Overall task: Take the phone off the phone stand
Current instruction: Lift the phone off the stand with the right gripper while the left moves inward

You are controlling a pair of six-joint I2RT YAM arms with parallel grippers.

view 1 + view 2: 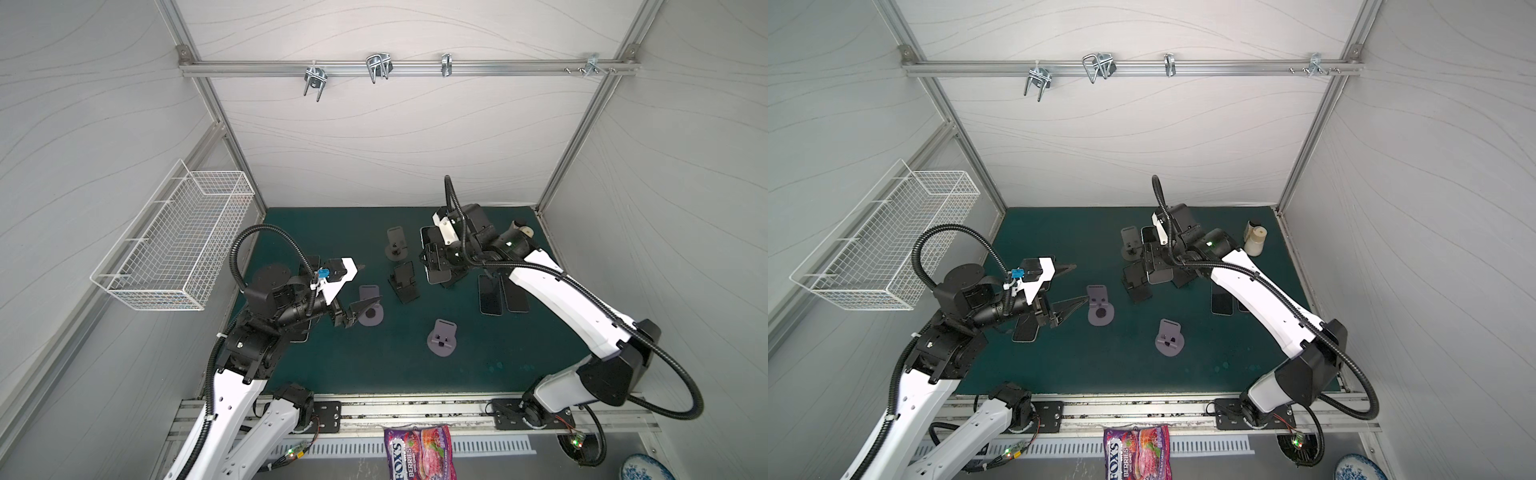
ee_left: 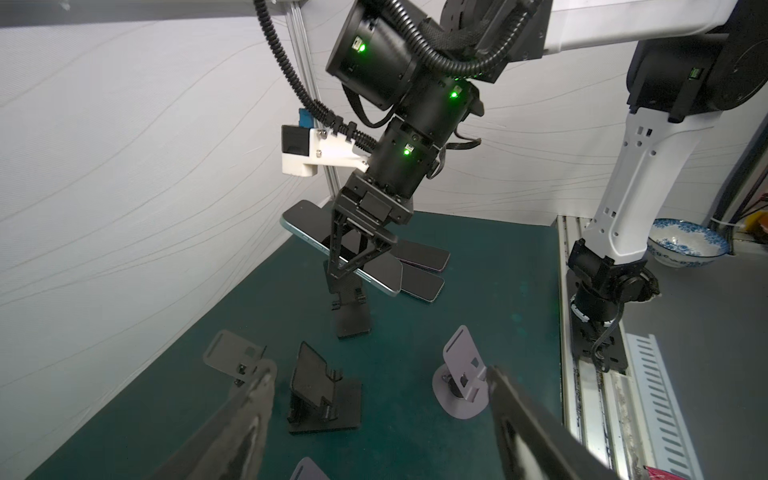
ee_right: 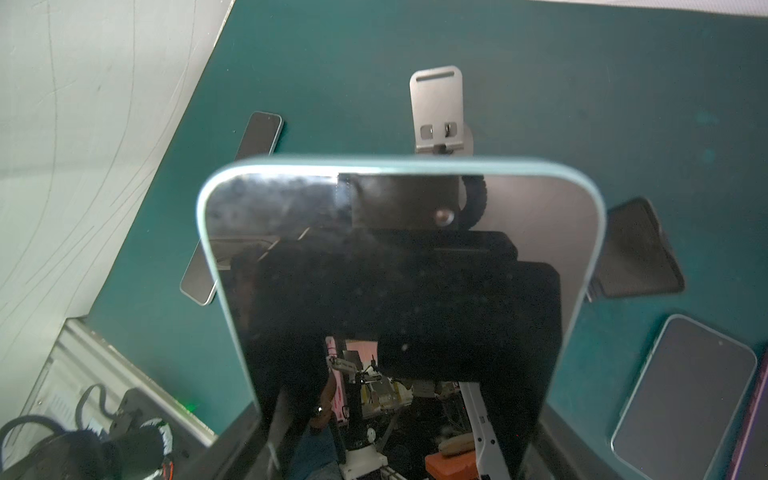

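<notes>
My right gripper (image 1: 432,259) is shut on the phone (image 3: 399,266), a dark-screened phone with a teal edge. In the left wrist view the phone (image 2: 305,224) lies tilted, almost flat, in that gripper (image 2: 353,266). It hangs just over the black phone stand (image 2: 353,320). Whether it still touches the stand's upright I cannot tell. In both top views the right wrist hides most of the phone (image 1: 1160,276). My left gripper (image 1: 371,281) (image 2: 378,374) is open and holds nothing. It hovers by a grey stand at the mat's left.
Grey stands (image 1: 370,305) (image 1: 442,336) (image 1: 397,243) and a second black stand (image 1: 405,282) stand on the green mat. Two phones (image 1: 490,295) lie flat under my right arm, two more under my left. A wire basket (image 1: 178,241) hangs left; a bottle (image 1: 1254,239) stands back right.
</notes>
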